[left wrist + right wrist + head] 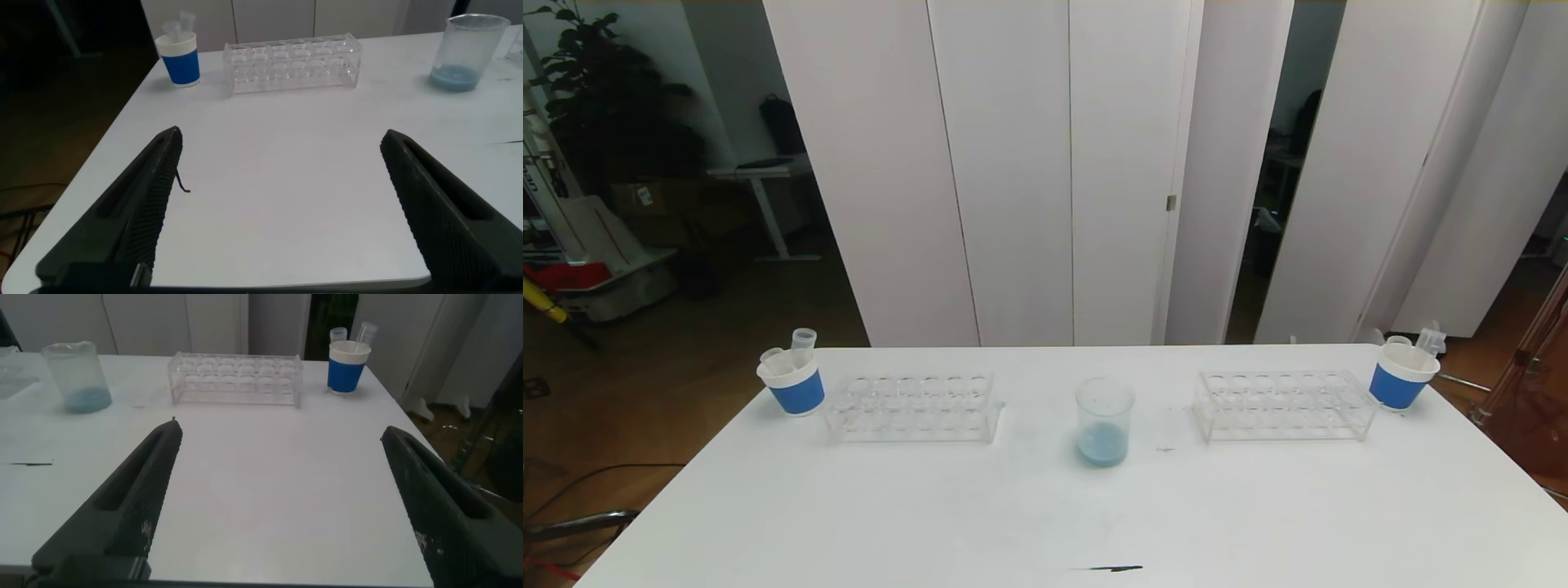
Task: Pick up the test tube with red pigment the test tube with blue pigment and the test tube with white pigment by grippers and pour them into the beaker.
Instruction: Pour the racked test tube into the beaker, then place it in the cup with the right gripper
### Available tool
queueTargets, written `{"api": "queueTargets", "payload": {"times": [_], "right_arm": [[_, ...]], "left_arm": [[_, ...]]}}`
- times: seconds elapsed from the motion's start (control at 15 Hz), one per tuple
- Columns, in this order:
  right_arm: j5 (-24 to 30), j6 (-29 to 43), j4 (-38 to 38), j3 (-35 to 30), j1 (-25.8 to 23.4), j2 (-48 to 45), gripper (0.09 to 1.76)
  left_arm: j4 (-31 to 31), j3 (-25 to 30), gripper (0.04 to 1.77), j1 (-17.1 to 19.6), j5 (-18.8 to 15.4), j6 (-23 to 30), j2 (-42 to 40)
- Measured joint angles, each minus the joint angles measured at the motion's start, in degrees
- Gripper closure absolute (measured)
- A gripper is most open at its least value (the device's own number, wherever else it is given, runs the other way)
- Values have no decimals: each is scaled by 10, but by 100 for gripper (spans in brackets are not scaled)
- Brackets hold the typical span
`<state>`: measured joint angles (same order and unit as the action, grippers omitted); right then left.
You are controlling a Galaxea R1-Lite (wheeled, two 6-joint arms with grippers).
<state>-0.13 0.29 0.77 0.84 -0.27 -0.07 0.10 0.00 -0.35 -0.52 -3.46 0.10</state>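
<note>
The beaker point(1104, 420) stands upright mid-table between two clear racks point(913, 407), rim up, holding pale blue liquid, apparently mixed. My left gripper point(278, 212) and right gripper point(282, 506) hover near the table's front, jaws spread wide, empty.

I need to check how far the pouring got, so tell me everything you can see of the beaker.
The clear cylindrical beaker with a flared rim stands upright near the middle of the white table, between the two clear racks and touching neither. A shallow layer of pale blue liquid covers its bottom. Nothing grips it.
</note>
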Motion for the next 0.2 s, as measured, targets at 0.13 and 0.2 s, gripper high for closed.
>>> {"api": "queueTargets", "payload": {"times": [0.13, 0.2], "right_arm": [[0, 0, -1, -6, 0, 0, 10], [0, 0, -1, -7, 0, 0, 10]], "left_arm": [[0, 0, 8, 0, 0, 0, 0], [0, 0, 8, 0, 0, 0, 0]]}}
